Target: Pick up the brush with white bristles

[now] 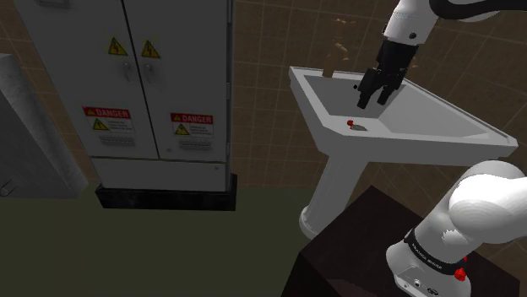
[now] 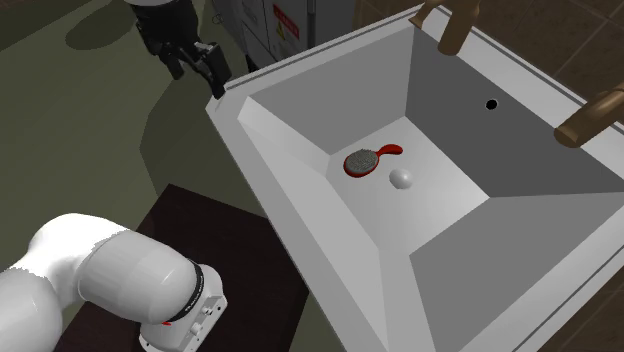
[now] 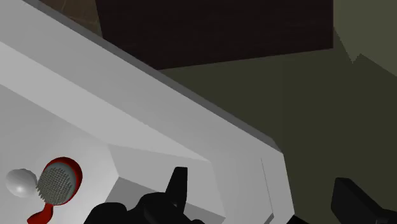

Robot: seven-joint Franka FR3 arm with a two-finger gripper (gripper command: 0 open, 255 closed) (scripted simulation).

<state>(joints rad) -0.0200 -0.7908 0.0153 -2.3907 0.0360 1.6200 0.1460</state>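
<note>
A red-backed brush [image 2: 362, 162] with pale grey-white bristles lies bristles-up on the floor of the white sink [image 2: 300, 215], its short red handle pointing toward the back wall. In the shoulder view the brush [image 1: 353, 124] is a small red spot in the basin. My black gripper [image 2: 199, 70] hangs open and empty above the sink's outer rim, off to the side of the brush and well above it. In the wrist view the fingers [image 3: 180, 188] stand wide apart over the rim, and the brush [image 3: 58, 183] lies down in the basin beyond them.
A small white ball [image 2: 402, 179] rests beside the brush head. Brown tap handles [image 2: 450, 25] stick up at the sink's back edge. A grey electrical cabinet [image 1: 160, 84] with danger labels stands at the shoulder view's left. The dark stand [image 1: 355, 253] sits below the sink.
</note>
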